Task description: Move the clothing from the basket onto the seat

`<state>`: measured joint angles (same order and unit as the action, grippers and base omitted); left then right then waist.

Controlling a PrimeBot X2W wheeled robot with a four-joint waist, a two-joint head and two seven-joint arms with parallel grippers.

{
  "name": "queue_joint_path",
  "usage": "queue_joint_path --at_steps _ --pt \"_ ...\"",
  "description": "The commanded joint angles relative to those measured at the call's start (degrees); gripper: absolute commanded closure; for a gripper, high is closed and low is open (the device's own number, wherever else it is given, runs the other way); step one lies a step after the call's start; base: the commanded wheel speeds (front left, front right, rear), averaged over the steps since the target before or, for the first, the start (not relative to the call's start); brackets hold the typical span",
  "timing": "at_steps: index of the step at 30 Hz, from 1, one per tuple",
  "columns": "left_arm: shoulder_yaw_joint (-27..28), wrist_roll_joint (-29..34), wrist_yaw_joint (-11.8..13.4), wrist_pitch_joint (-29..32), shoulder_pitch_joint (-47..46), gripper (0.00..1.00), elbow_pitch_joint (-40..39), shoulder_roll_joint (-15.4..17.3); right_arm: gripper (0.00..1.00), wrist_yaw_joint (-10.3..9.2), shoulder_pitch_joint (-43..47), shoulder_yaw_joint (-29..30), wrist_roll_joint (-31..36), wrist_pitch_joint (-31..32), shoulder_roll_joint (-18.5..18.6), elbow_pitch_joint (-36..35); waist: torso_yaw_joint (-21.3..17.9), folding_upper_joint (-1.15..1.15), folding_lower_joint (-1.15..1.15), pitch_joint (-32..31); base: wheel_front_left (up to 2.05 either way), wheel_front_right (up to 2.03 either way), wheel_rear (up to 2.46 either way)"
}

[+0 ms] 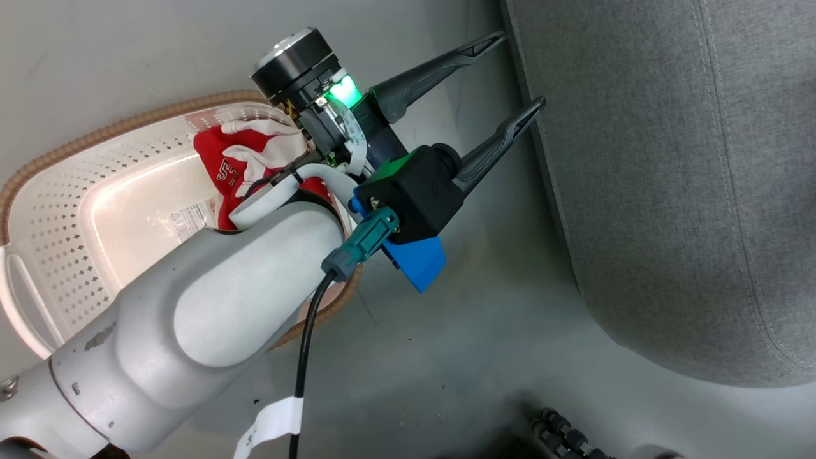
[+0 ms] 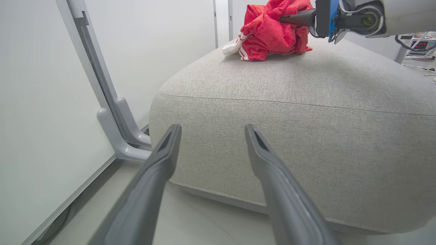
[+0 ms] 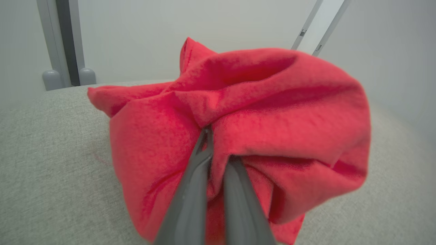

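The cream basket (image 1: 76,210) sits at the left of the head view with a red and white piece of clothing (image 1: 223,153) bunched at its far end. My left gripper (image 1: 521,70) is open and holds nothing; it hovers above the floor, fingers pointing at the edge of the grey seat (image 1: 688,191). In the left wrist view its open fingers (image 2: 213,128) face the seat's side (image 2: 289,112). On top of the seat rests a crumpled red garment (image 2: 269,34), with my right gripper (image 2: 289,18) shut on it. The right wrist view shows those fingers (image 3: 218,149) pinching the red cloth (image 3: 272,102) over the seat (image 3: 51,153).
Grey floor (image 1: 478,331) lies between basket and seat. A grey frame post with a curved foot (image 2: 112,126) stands against the white wall left of the seat. Dark cable connectors (image 1: 567,433) lie at the bottom edge. Electronic gear (image 2: 420,44) sits beyond the seat.
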<state>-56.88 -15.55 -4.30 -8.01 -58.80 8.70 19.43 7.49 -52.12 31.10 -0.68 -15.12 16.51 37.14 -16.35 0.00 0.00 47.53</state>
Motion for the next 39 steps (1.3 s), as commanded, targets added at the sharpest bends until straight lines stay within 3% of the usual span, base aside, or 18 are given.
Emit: queue_joint_path --at_steps 1,2,12,19,29,39 --pt "-0.1 0.0 0.3 -0.4 0.4 0.0 0.1 0.1 0.55 0.01 0.4 -0.3 -0.2 -0.1 0.3 0.2 0.1 0.0 0.0 -0.4 0.0 0.0 0.0" --pt "-0.2 -0.1 0.3 -0.7 0.5 0.0 0.4 0.0 0.0 0.01 0.8 -0.6 -0.3 -0.1 0.3 0.1 0.2 0.0 0.0 -0.8 0.0 0.0 0.0" --pt "0.5 -2.7 1.9 -5.4 4.3 0.0 5.2 -2.4 0.0 0.01 13.2 -3.9 -1.4 -0.1 -1.0 -8.2 1.1 0.0 0.0 -9.8 0.0 0.0 0.0" --pt "4.3 -6.0 3.9 -7.2 9.9 0.0 9.6 -3.5 0.0 0.01 22.0 -8.7 -1.3 -0.1 -2.1 -15.8 2.9 0.0 0.0 -19.1 0.0 0.0 0.0" --pt "19.6 -5.4 6.8 -7.2 22.1 0.0 7.1 -4.3 0.0 0.01 28.2 -22.8 -2.1 -0.1 -3.9 -22.8 8.9 0.0 0.0 -30.7 0.0 0.0 0.0" --pt "34.2 -1.5 6.5 -7.2 33.8 0.0 4.8 -6.6 0.0 0.01 32.4 -32.9 -2.5 -0.1 -6.3 -24.9 15.0 0.0 0.0 -37.9 0.0 0.0 0.0"
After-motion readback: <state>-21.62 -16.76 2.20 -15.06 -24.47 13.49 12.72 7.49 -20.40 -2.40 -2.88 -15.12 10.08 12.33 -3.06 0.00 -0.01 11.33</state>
